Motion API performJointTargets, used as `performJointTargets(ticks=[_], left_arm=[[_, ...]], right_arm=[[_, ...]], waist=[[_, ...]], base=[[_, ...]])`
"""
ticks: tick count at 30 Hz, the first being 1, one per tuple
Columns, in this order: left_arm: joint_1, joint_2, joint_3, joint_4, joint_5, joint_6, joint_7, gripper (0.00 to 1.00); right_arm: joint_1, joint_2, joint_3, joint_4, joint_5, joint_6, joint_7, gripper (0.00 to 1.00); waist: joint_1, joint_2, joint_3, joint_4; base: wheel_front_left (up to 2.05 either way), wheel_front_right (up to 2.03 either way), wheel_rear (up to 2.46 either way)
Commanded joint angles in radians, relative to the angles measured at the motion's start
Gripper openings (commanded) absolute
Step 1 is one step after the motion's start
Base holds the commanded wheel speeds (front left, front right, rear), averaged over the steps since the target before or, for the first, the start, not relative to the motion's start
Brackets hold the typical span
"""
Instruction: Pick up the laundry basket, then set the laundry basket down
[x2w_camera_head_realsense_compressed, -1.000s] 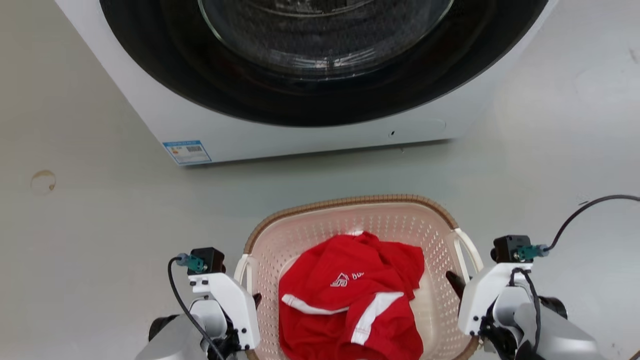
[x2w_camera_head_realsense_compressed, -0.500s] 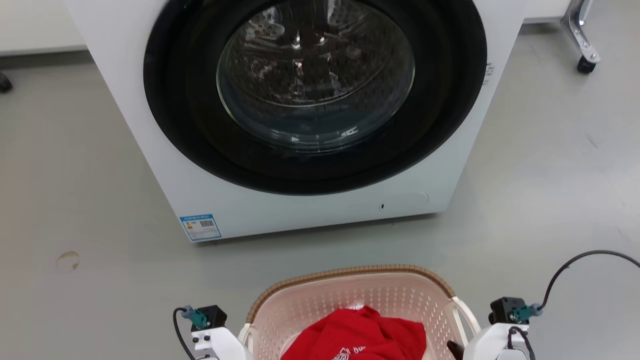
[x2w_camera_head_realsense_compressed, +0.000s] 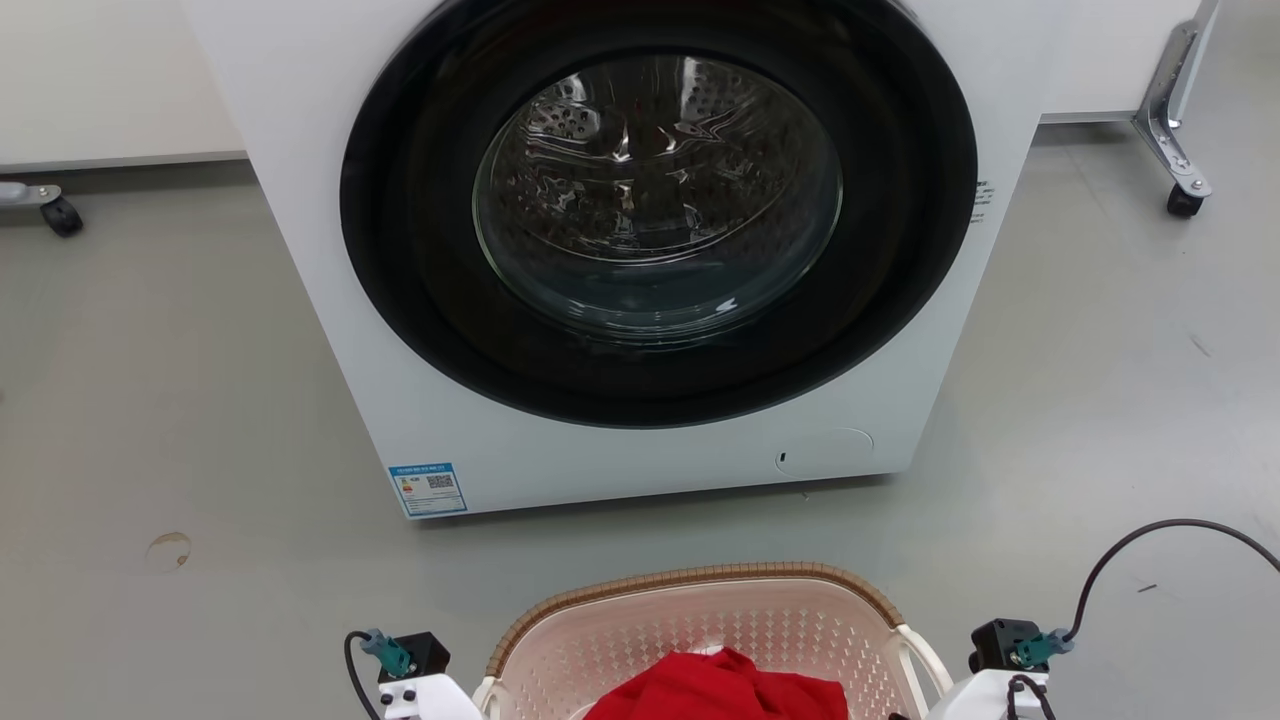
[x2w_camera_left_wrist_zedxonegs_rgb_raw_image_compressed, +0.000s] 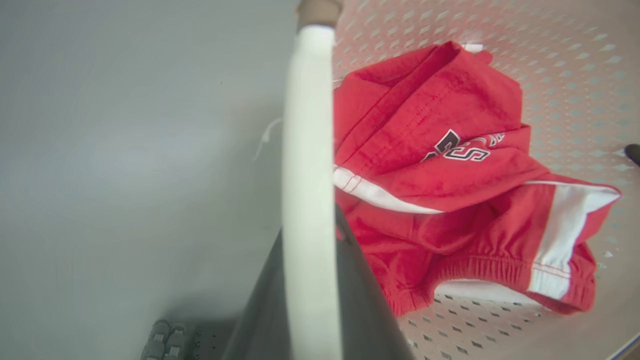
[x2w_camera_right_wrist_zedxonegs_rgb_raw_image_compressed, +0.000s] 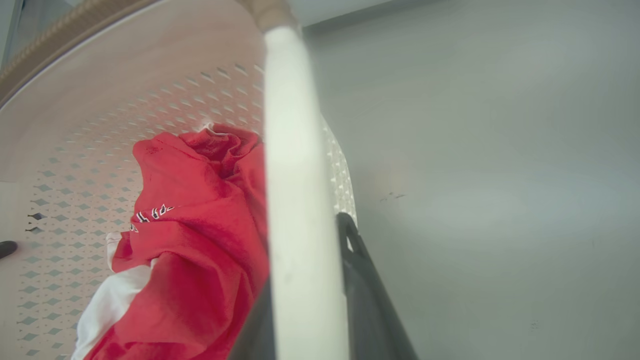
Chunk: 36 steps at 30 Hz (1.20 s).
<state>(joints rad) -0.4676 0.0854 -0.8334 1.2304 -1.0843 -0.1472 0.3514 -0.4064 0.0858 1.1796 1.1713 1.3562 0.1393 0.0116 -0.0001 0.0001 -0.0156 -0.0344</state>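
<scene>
1. The washing machine (x2w_camera_head_realsense_compressed: 640, 250) stands near, just ahead of the laundry basket (x2w_camera_head_realsense_compressed: 700, 628). We judge a forward swing could knock the rim against it.
2. The left gripper (x2w_camera_left_wrist_zedxonegs_rgb_raw_image_compressed: 307, 245) is clamped on the left handle (x2w_camera_left_wrist_zedxonegs_rgb_raw_image_compressed: 306, 125), the right gripper (x2w_camera_right_wrist_zedxonegs_rgb_raw_image_compressed: 305, 250) on the right handle (x2w_camera_right_wrist_zedxonegs_rgb_raw_image_compressed: 290, 125). Uneven arms could tilt the basket or slip a handle.
3. The red garment (x2w_camera_left_wrist_zedxonegs_rgb_raw_image_compressed: 440, 165) lies loose inside; a tilt could spill it.
4. Count: one machine, one basket, one garment, two handles, two grippers.

The grey floor (x2w_camera_head_realsense_compressed: 150, 400) is smooth, with a faint round mark (x2w_camera_head_realsense_compressed: 168, 550) at its left. A white washing machine (x2w_camera_head_realsense_compressed: 640, 250) stands on it, with a black caster (x2w_camera_head_realsense_compressed: 62, 215) at the far left and a second caster (x2w_camera_head_realsense_compressed: 1185, 200) at the far right. Whether the laundry basket (x2w_camera_head_realsense_compressed: 700, 620) before the machine touches the floor cannot be told.
</scene>
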Motion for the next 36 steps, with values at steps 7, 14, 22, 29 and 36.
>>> performJointTargets(ticks=[7,14,22,29,36], left_arm=[[-0.036,0.164,0.018,0.058,0.018,0.026,-0.032,0.00],[-0.037,0.156,0.014,0.059,0.021,0.036,-0.050,0.00],[-0.042,0.156,0.010,0.060,0.023,0.037,-0.059,0.00],[-0.048,0.156,0.007,0.060,0.023,0.037,-0.061,0.00],[-0.050,0.157,0.006,0.060,0.020,0.039,-0.058,0.00]], right_arm=[[-0.050,-0.136,0.015,0.064,0.031,-0.009,-0.049,0.00],[-0.052,-0.136,0.035,0.076,0.044,-0.009,-0.055,0.00],[-0.057,-0.136,0.051,0.082,0.059,-0.009,-0.056,0.00],[-0.056,-0.136,0.061,0.080,0.068,-0.009,-0.055,0.00],[-0.054,-0.136,0.071,0.080,0.080,-0.009,-0.054,0.00]], waist=[[0.0001,-0.0001,0.014,0.012],[0.0001,-0.0001,0.015,0.025],[0.0001,-0.0001,0.017,0.029],[0.0001,-0.0001,0.020,0.029],[0.0001,-0.0001,0.020,0.026]], base=[[0.00,0.00,0.00],[0.00,0.00,0.00],[0.00,0.00,0.00],[0.00,0.00,0.00],[0.00,0.00,0.00]])
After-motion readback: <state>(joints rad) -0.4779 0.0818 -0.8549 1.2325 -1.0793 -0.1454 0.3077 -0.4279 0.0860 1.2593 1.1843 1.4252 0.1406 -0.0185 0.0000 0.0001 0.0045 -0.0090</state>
